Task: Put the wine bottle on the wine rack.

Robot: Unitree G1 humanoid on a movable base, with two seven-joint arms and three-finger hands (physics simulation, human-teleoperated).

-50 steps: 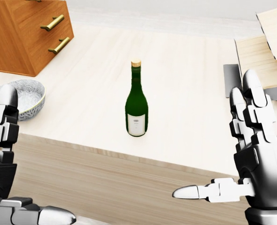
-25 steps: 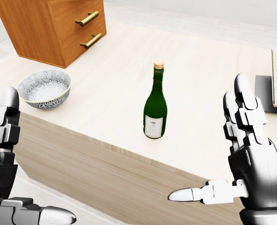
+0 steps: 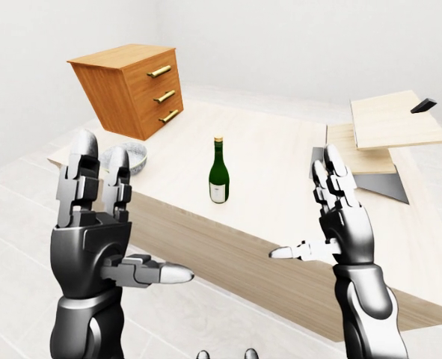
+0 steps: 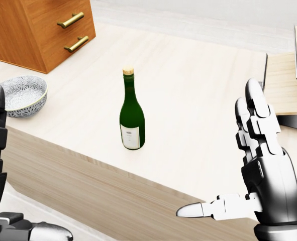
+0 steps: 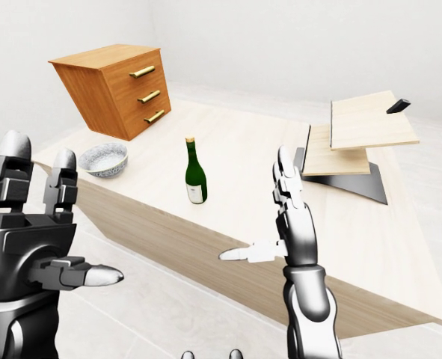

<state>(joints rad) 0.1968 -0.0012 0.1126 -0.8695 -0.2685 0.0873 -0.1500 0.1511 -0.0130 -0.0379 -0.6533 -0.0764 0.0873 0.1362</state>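
A green wine bottle with a white label and tan cap stands upright on the pale wooden table, near its near edge. The wine rack, made of light wooden shelves on a dark frame, sits at the table's right. My left hand is raised at the lower left, fingers spread, open and empty. My right hand is raised at the lower right, open, thumb pointing left. Both hands hang short of the table, apart from the bottle.
A wooden chest of drawers with brass handles stands on the table's upper left. A patterned grey bowl sits just below it, left of the bottle. Pale tiled floor surrounds the table.
The whole picture has swung: the camera turned, so bottle, bowl and drawers first shifted right, then back left. The hands kept their raised, open pose.
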